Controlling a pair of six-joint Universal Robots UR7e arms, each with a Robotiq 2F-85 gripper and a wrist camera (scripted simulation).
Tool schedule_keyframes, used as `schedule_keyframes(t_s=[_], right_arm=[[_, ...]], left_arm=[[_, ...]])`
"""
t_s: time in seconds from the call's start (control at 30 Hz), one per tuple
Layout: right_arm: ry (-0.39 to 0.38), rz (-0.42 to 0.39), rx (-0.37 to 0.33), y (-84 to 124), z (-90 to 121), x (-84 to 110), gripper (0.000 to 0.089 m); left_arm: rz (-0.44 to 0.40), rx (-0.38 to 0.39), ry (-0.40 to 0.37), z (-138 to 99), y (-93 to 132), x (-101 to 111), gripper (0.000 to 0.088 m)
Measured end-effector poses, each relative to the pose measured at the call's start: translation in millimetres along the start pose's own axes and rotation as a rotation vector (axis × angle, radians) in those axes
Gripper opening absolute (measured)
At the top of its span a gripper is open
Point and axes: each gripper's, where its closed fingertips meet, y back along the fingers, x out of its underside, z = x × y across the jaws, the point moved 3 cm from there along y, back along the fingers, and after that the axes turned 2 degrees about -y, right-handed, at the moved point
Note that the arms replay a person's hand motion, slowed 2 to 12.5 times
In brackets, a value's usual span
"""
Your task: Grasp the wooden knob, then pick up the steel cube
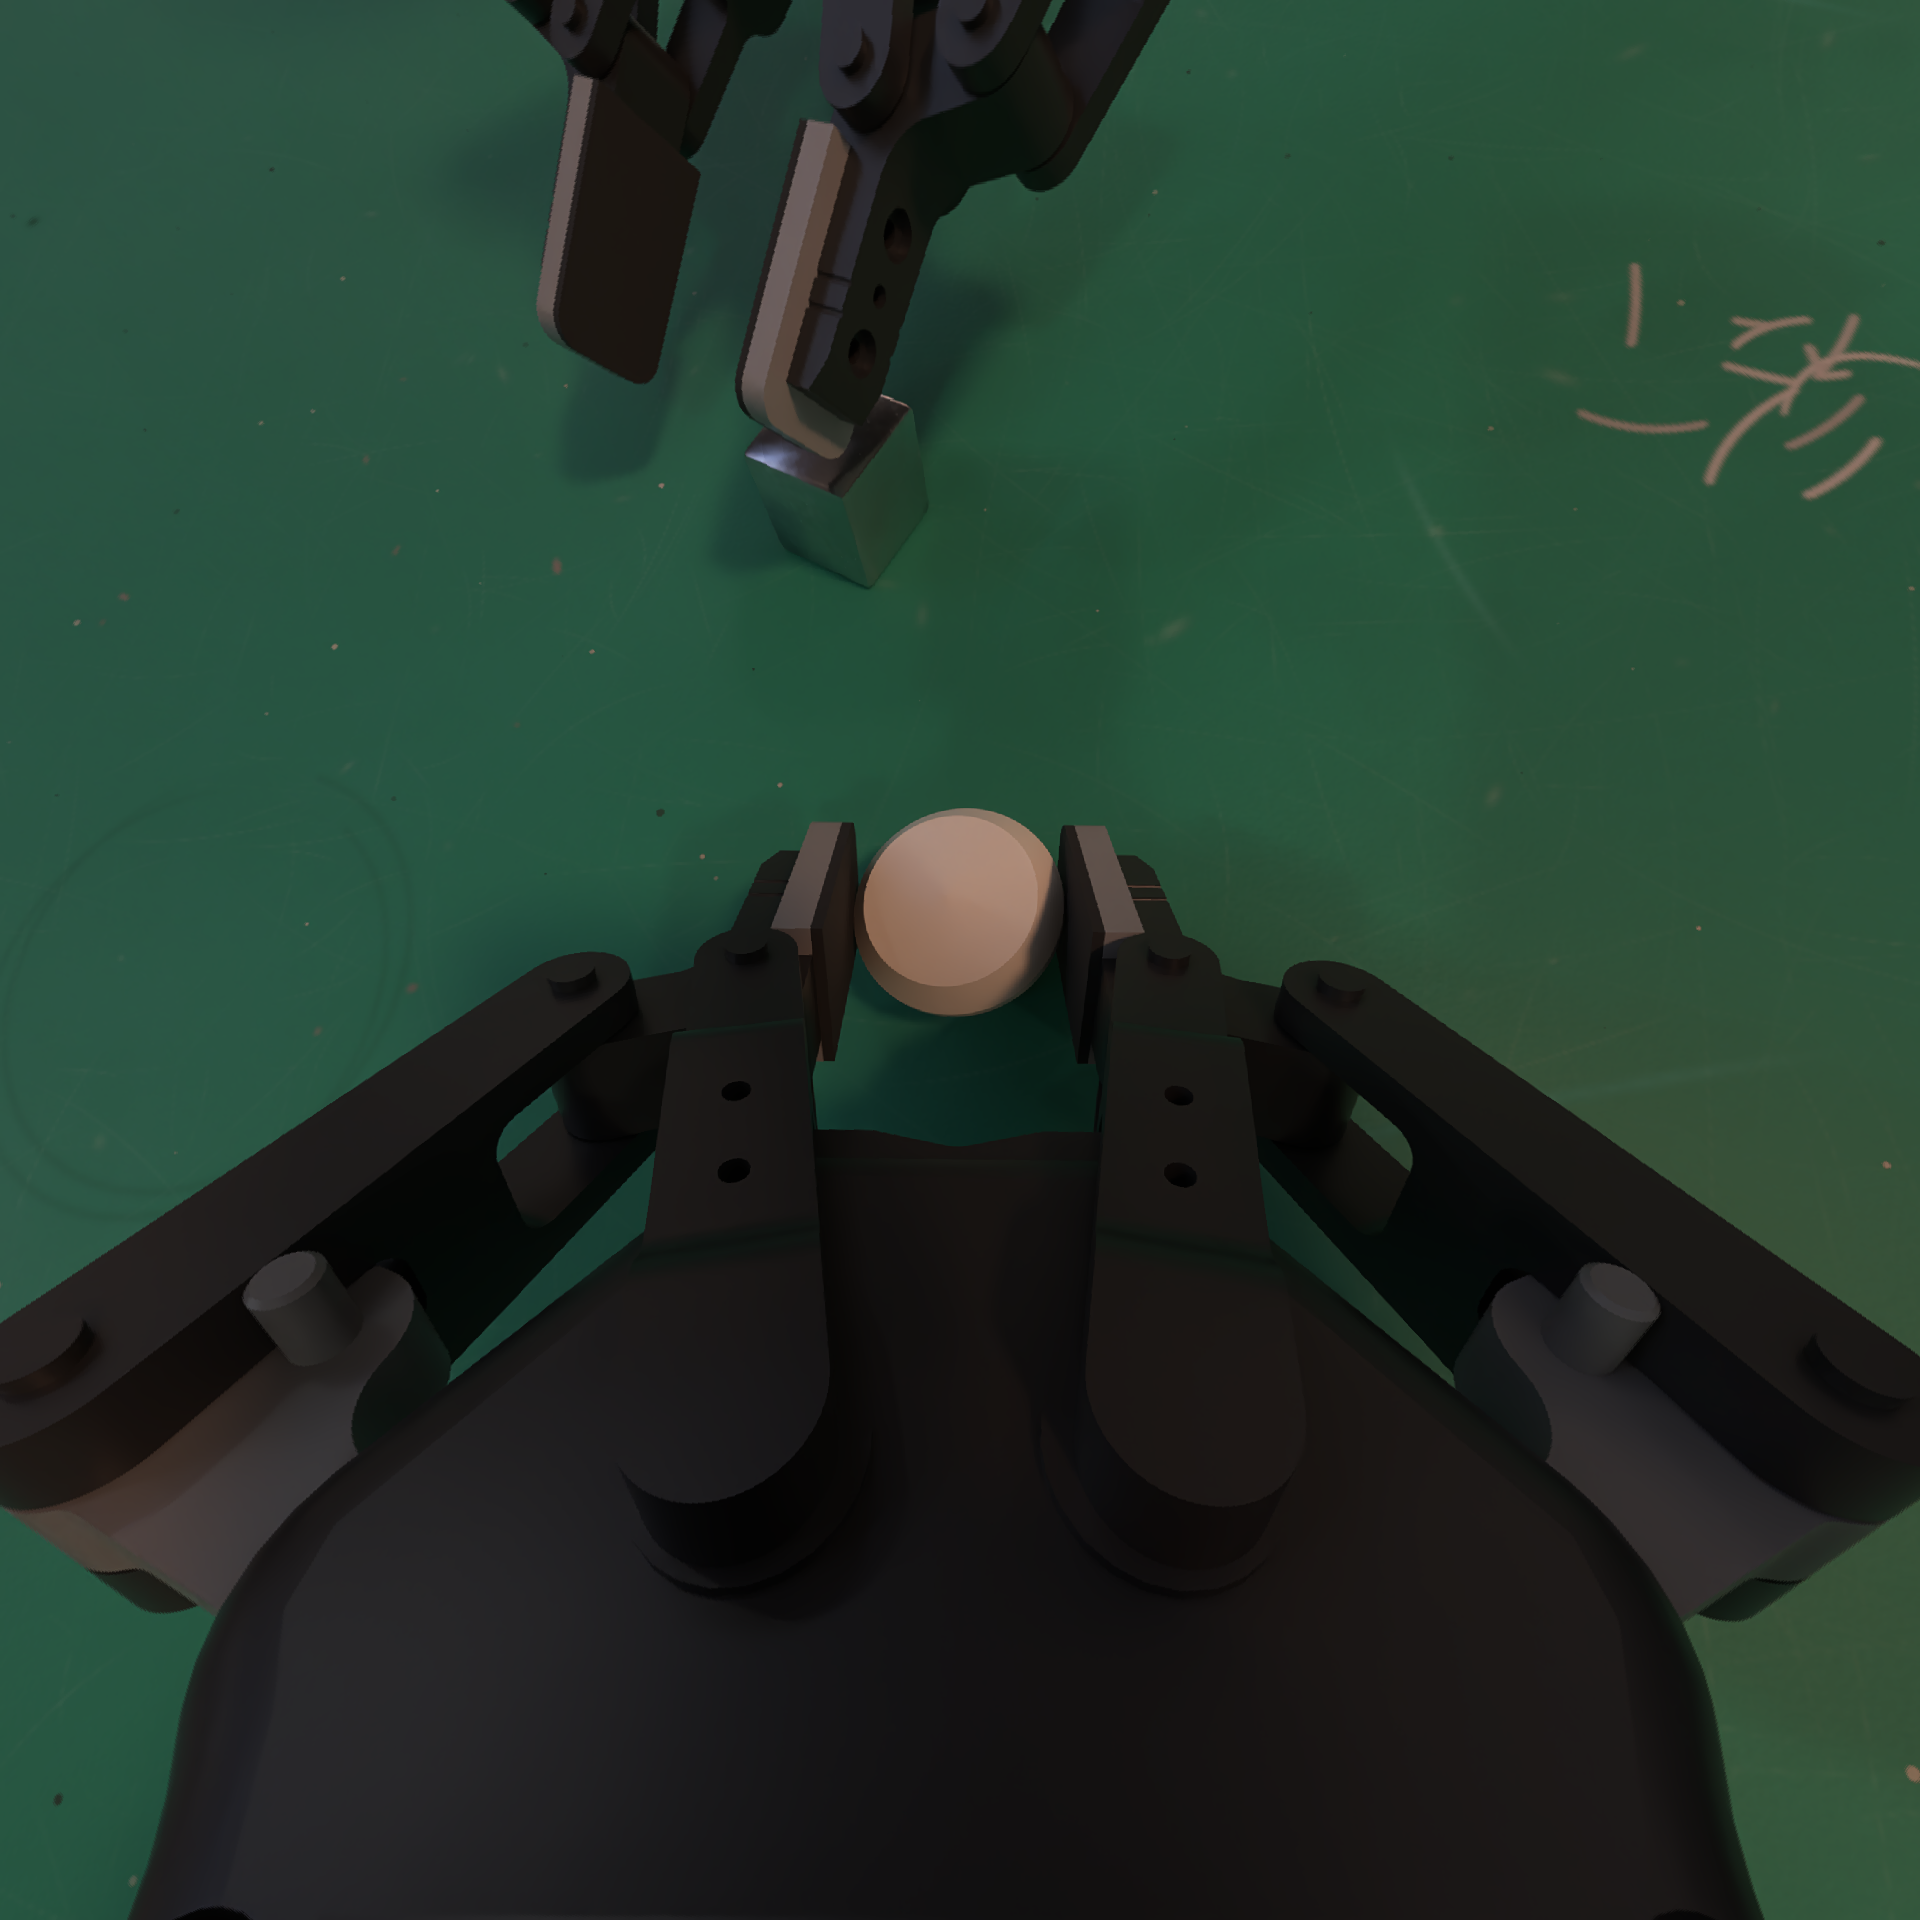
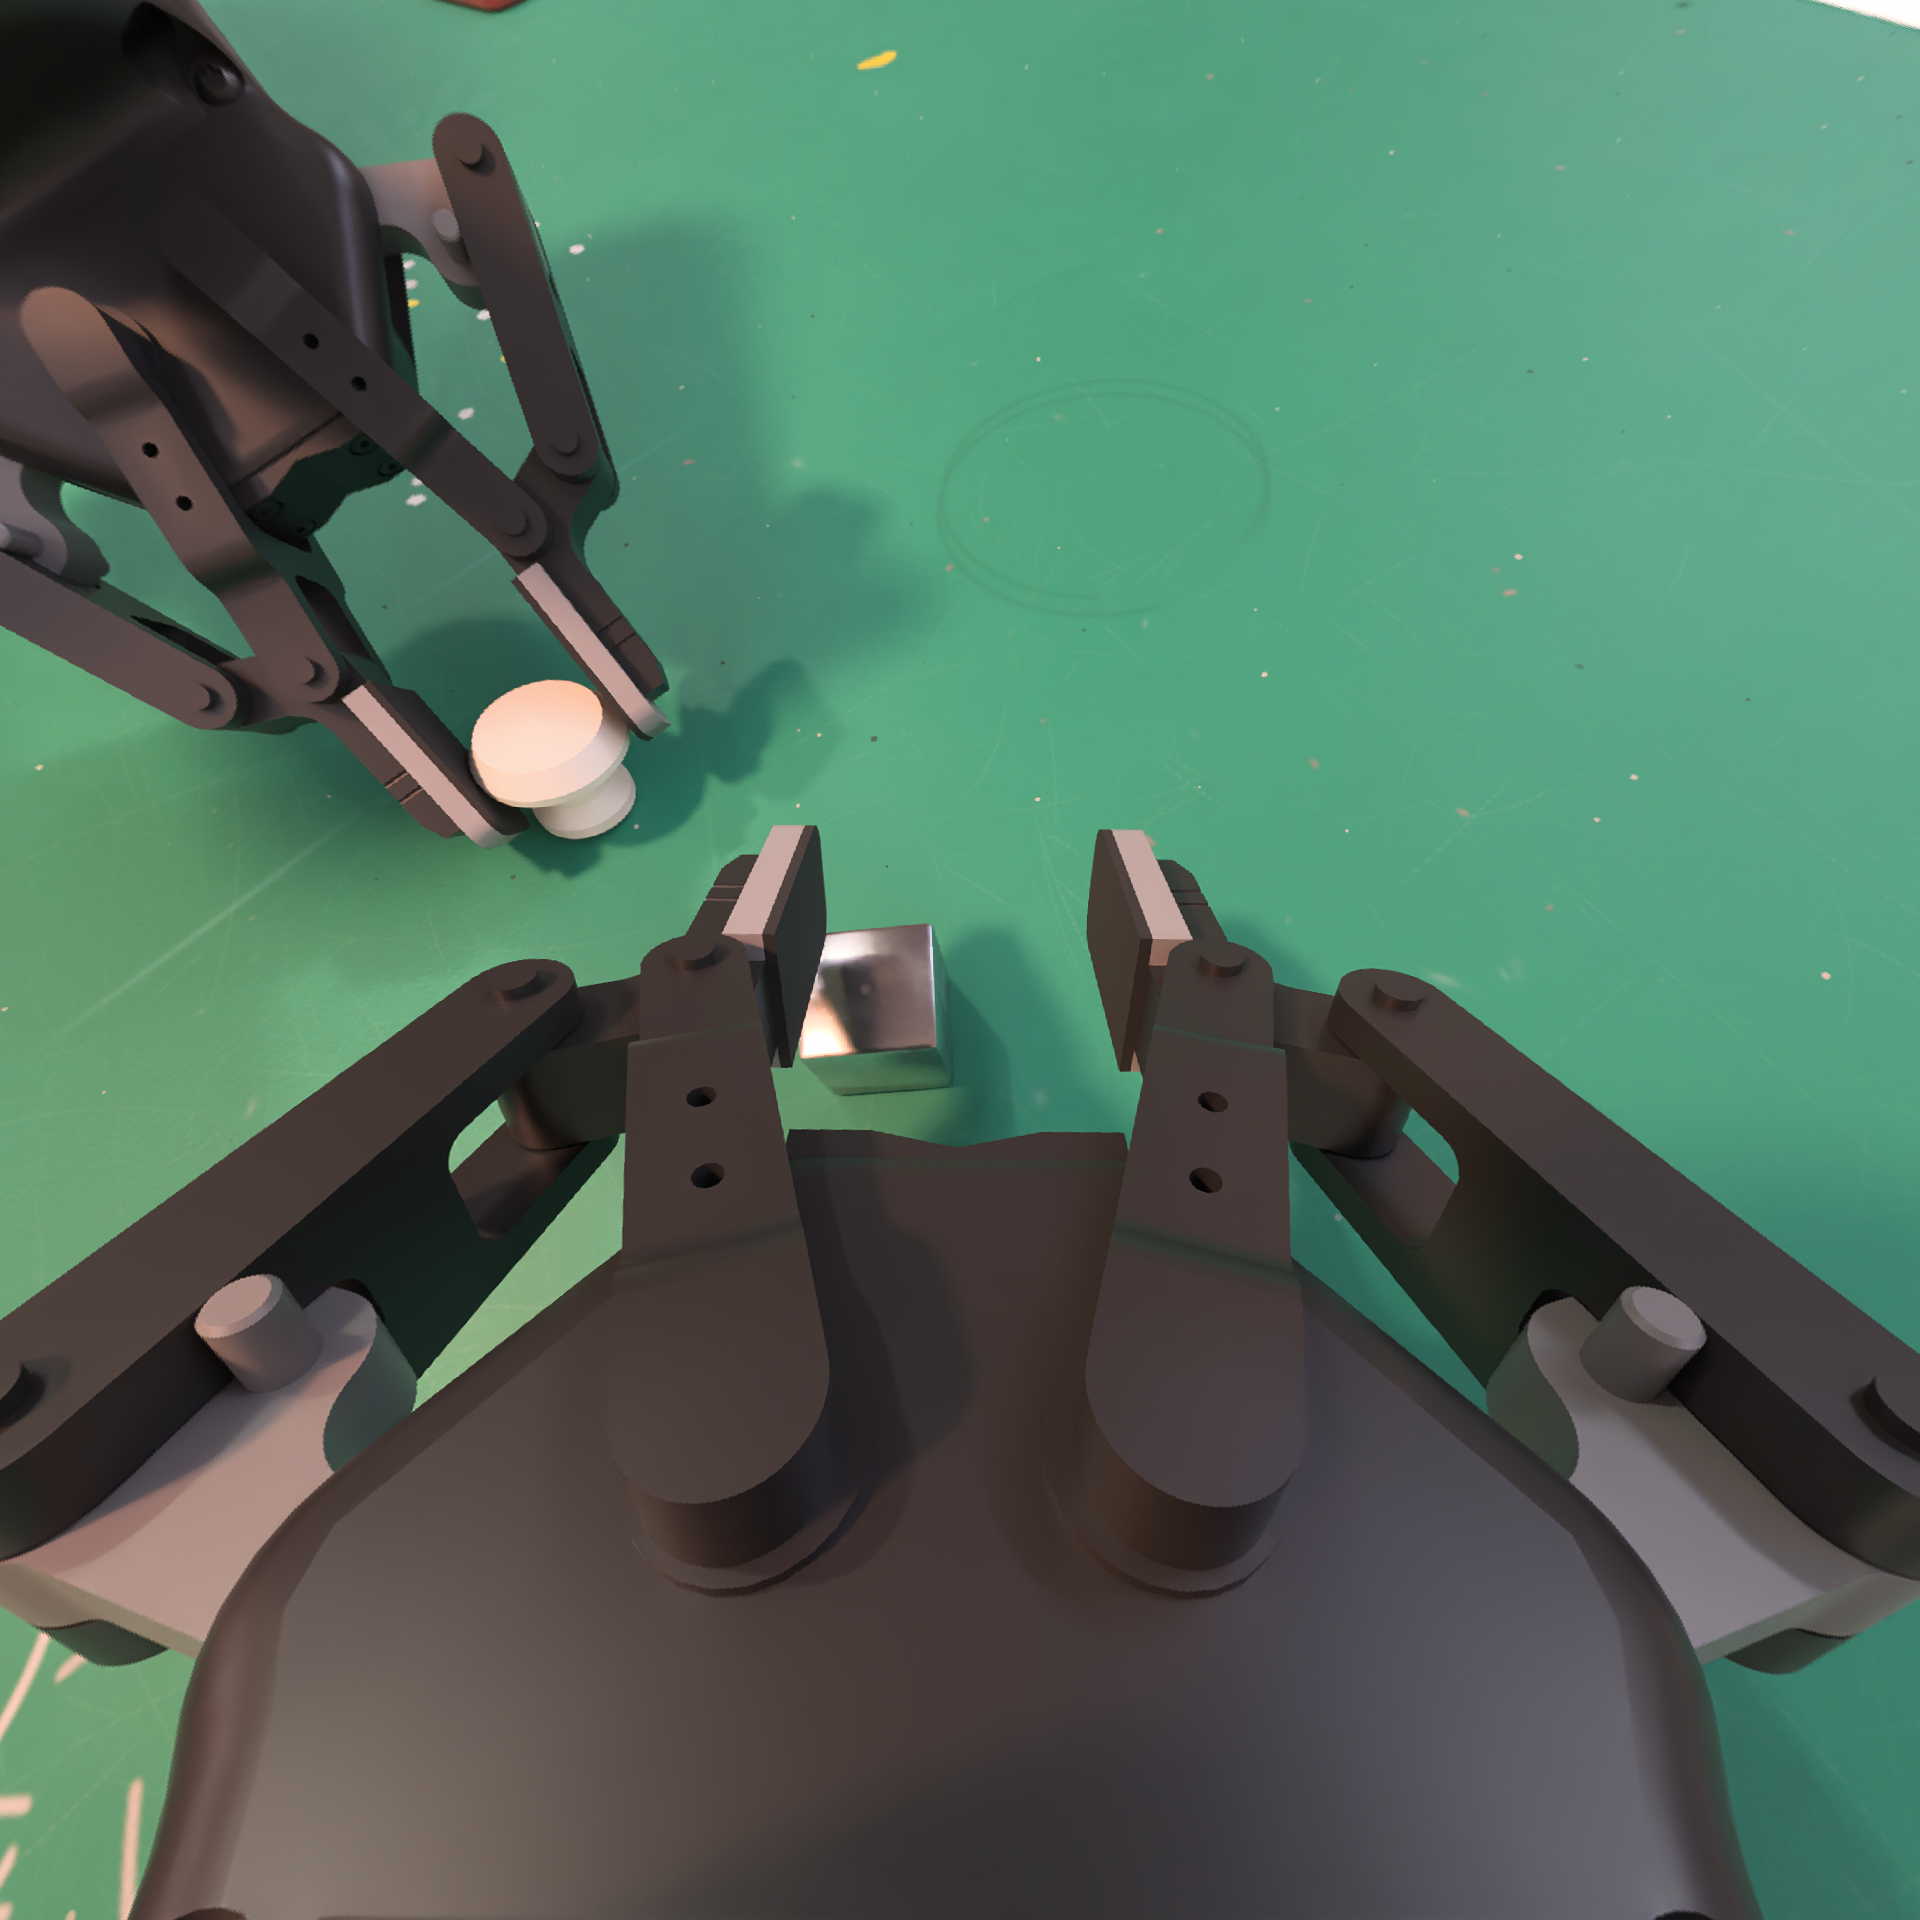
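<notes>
A pale wooden knob [image 1: 956,909] with a round cap stands on the green mat. My left gripper [image 1: 956,935] is shut on the knob, with both pads against the cap's sides; it also shows in the right wrist view [image 2: 566,774], with the knob [image 2: 540,743] on the mat. A shiny steel cube [image 2: 883,1008] rests on the mat under the left fingertip of my right gripper [image 2: 956,945], which is open; the left pad touches or nearly touches the cube and the right pad stands well apart. In the left wrist view the cube is at the tip of the right gripper's right-hand finger.
The green mat [image 2: 1351,727] has a faint scratched ring [image 2: 1101,499] beyond the cube and pale chalk marks [image 1: 1766,395] at the far right of the left wrist view. A brown object's corner [image 2: 483,5] shows at the top edge.
</notes>
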Motion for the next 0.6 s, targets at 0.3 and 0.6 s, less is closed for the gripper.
schedule_keyframes(t_s=[0.3,0.6], right_arm=[[-0.055,-0.035,-0.025,5.6,1.8,-1.0,0.0511],[-0.054,-0.029,-0.024,7.0,2.7,0.9,0.0525]], left_arm=[[0.003,-0.047,-0.019,6.7,8.6,10.6,0.0343],[0.002,-0.082,0.035,15.9,22.9,23.9,0.034]])
